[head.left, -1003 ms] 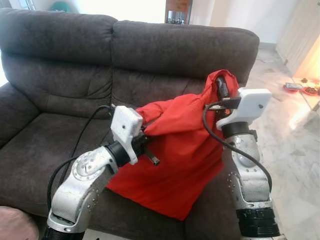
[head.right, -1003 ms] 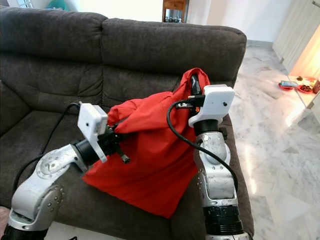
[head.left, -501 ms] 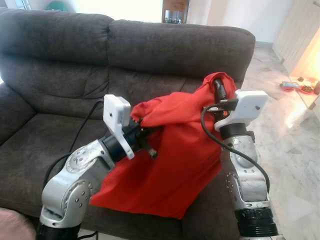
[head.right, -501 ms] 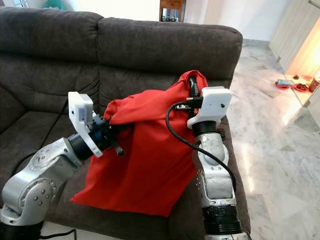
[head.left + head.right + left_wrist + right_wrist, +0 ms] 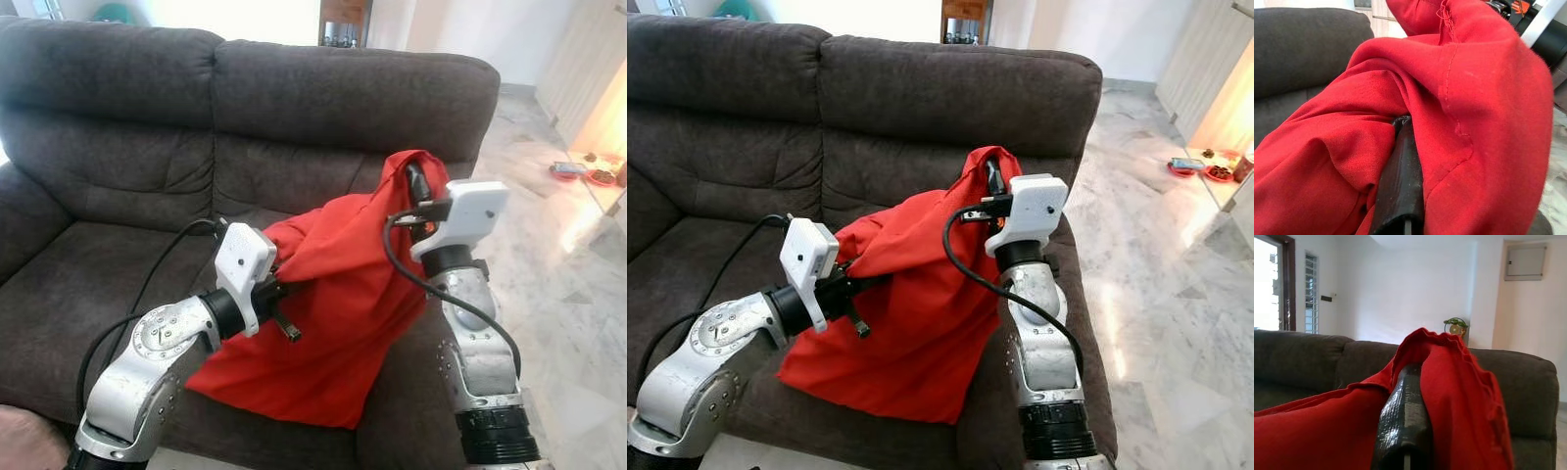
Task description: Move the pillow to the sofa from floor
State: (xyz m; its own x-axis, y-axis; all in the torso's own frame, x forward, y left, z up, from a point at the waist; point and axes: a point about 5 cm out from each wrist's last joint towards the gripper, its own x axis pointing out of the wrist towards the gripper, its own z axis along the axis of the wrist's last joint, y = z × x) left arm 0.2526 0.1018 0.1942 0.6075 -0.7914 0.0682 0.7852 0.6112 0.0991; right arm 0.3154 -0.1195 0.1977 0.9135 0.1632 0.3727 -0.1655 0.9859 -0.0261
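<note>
A red pillow (image 5: 343, 294) hangs limp between my two arms over the right seat of the dark grey sofa (image 5: 127, 117). Its lower edge rests on the seat cushion near the front. My left gripper (image 5: 279, 257) is shut on the pillow's left upper corner; the fabric wraps its black fingers (image 5: 1400, 176). My right gripper (image 5: 413, 178) is shut on the right upper corner and holds it higher, in front of the backrest. Red cloth folds over its fingers (image 5: 1403, 416).
The sofa's right armrest (image 5: 1073, 294) lies under my right arm. A pale marble floor (image 5: 578, 294) stretches to the right, with small items (image 5: 578, 171) on it by the wall. The sofa's left seat (image 5: 88, 274) is bare.
The left gripper has come down with its corner of the pillow. The right gripper shifted slightly left. The pillow now sags lower onto the seat.
</note>
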